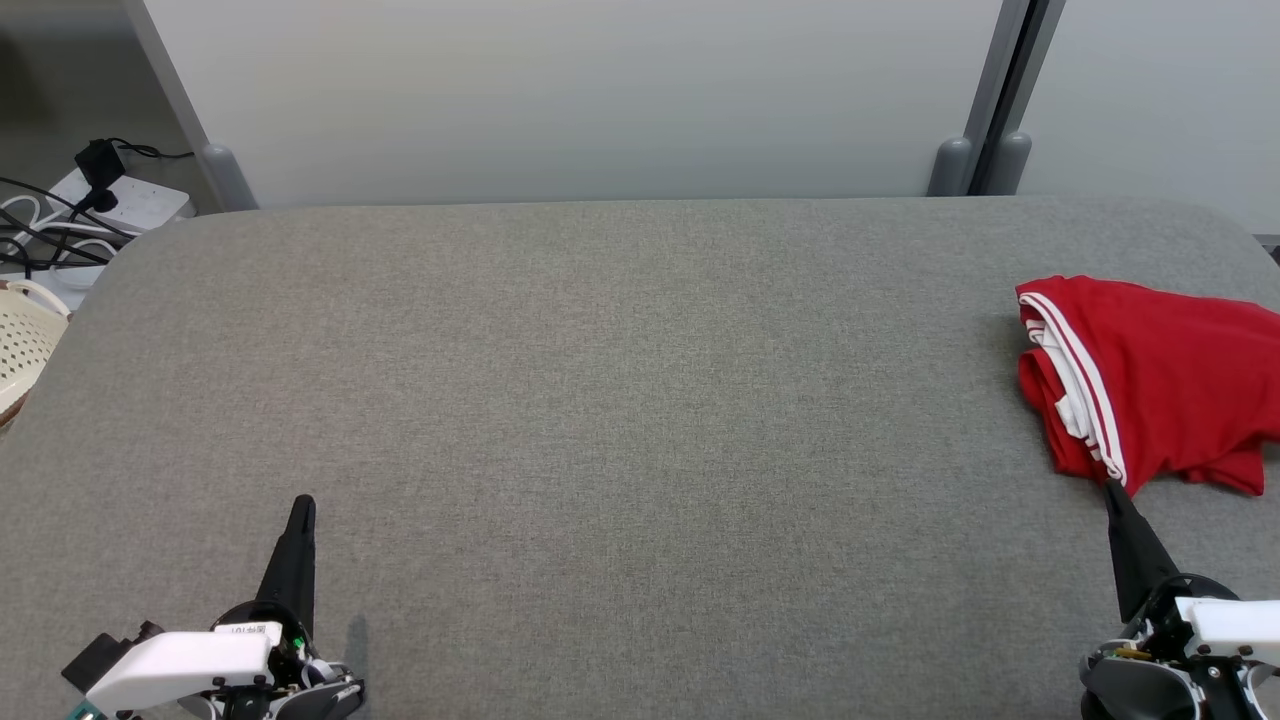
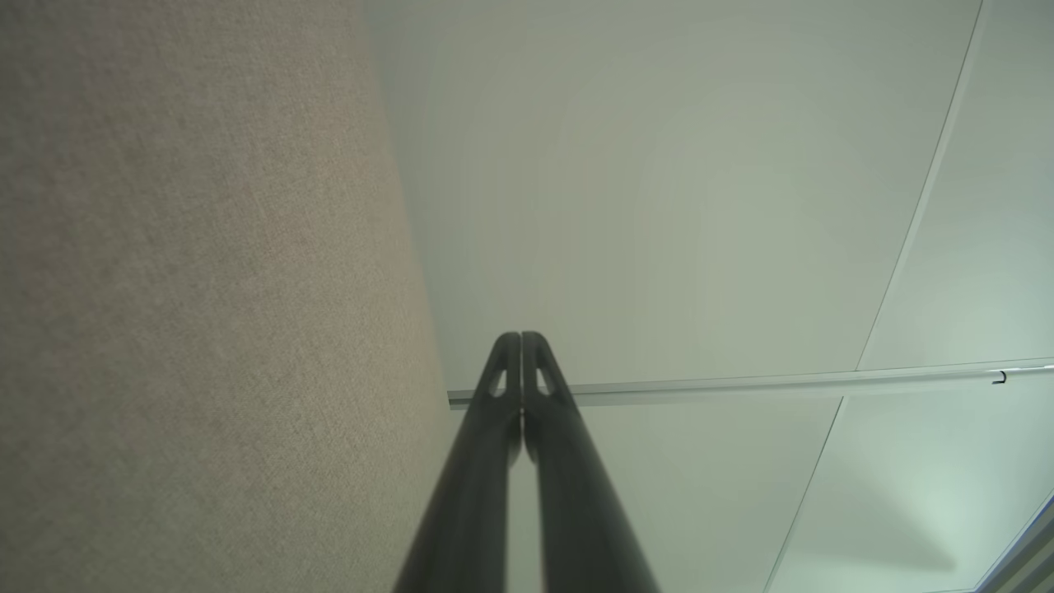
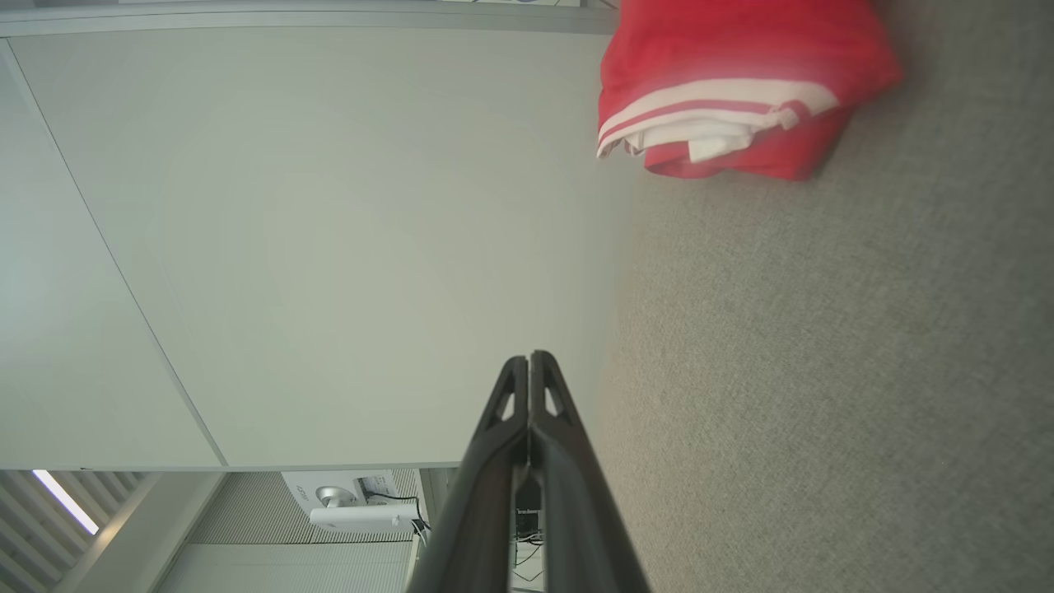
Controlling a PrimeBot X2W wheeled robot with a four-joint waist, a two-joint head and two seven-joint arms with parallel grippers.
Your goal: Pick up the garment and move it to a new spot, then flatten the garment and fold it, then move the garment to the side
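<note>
Grey cloth-covered desk (image 1: 620,380) noted, backed at the far side by pale wall panels (image 1: 580,100). Garment (image 1: 1150,385) is seen at the right edge of the desk, about midway between near and far: red with white stripes and a white inner layer, folded into a layered bundle, its right part cut off by the head view's border. Left hand (image 1: 300,505) is found low at the near left, well apart from the garment, its two dark fingers pressed together tip to tip and nothing held; bare cloth lies around it. Right hand (image 1: 1110,488) is placed at the near right, fingers likewise closed flat against each other and empty, pointing toward the garment's near hem. In the head view its tip appears to meet that hem; in the right wrist view a stretch of bare desk is seen between tip and garment, so contact cannot be confirmed. A white power strip (image 1: 120,200) with dark cables is noted beyond the far left corner, and a cream perforated basket (image 1: 25,345) just off the left edge
</note>
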